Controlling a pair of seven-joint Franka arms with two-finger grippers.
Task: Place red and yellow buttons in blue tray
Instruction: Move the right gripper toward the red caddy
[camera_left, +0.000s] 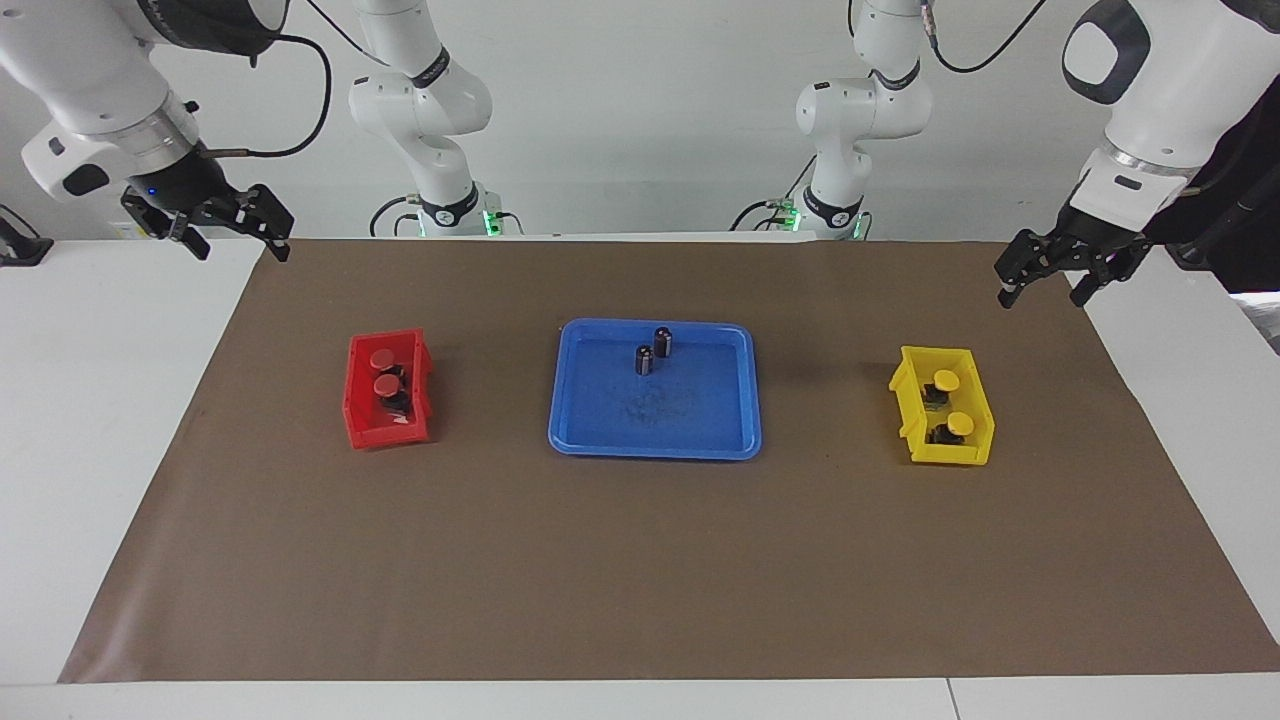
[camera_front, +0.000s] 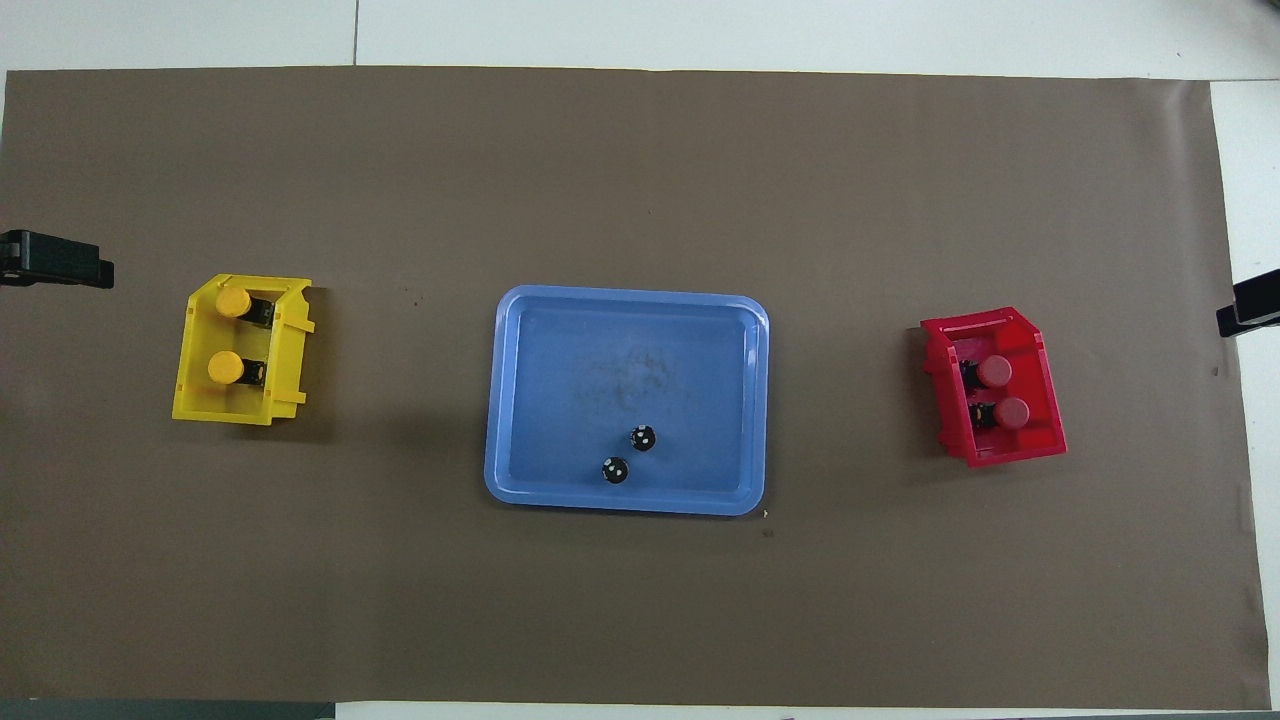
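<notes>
Two red buttons (camera_left: 383, 358) (camera_front: 994, 371) lie in the small red bin (camera_left: 360, 420) toward the right arm's end. Two yellow buttons (camera_left: 945, 380) (camera_front: 233, 302) lie in the small yellow bin (camera_left: 915, 425) toward the left arm's end. The blue tray (camera_left: 650, 425) (camera_front: 620, 350) sits between the bins at mid-table. My right gripper (camera_left: 238, 245) hangs open and empty over the mat's edge by the red bin's end. My left gripper (camera_left: 1042, 292) hangs open and empty over the mat's edge by the yellow bin's end. Both arms wait.
Two small dark capless cylinders (camera_left: 663, 342) (camera_front: 643, 438) stand upright in the tray's part nearer the robots. A brown mat (camera_left: 640, 560) covers the white table. The bins stand well apart from the tray.
</notes>
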